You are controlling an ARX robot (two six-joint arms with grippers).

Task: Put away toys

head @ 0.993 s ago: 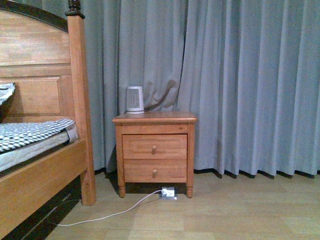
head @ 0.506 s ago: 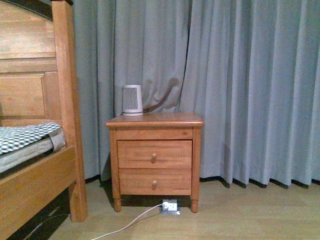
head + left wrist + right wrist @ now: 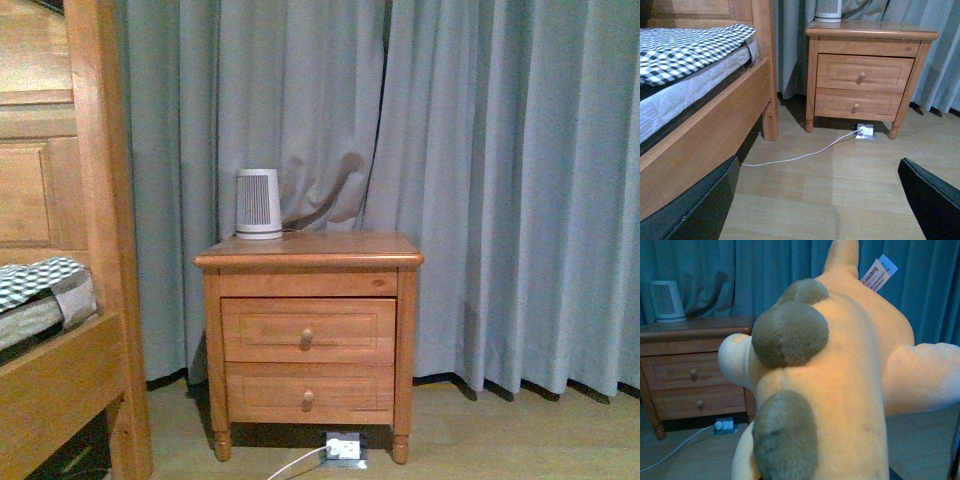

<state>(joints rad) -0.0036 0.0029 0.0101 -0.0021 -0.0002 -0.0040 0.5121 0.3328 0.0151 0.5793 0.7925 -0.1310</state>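
Right up against the right claw, filling its view: soft orange-yellow plush animal (image 3: 840, 390), short-piled and rounded, with brown-grey pads and stubby limbs. Long axis running straight away from the claw, white paper tag (image 3: 879, 272) at the far end. Cannot tell whether clamped, fingers hidden behind the plush. On the other arm, left claw (image 3: 818, 162) spread wide, holding nothing. Ahead of both, hard wooden two-drawer nightstand (image 3: 308, 330), drawers closed.

Small white fabric tag (image 3: 879, 273) sticking out from the seam of the orange-yellow plush toy (image 3: 840, 390), beside its one raised limb, red brand lettering on the tag reading roughly "nanang", middle letters unsure, finer print beside it too small to read
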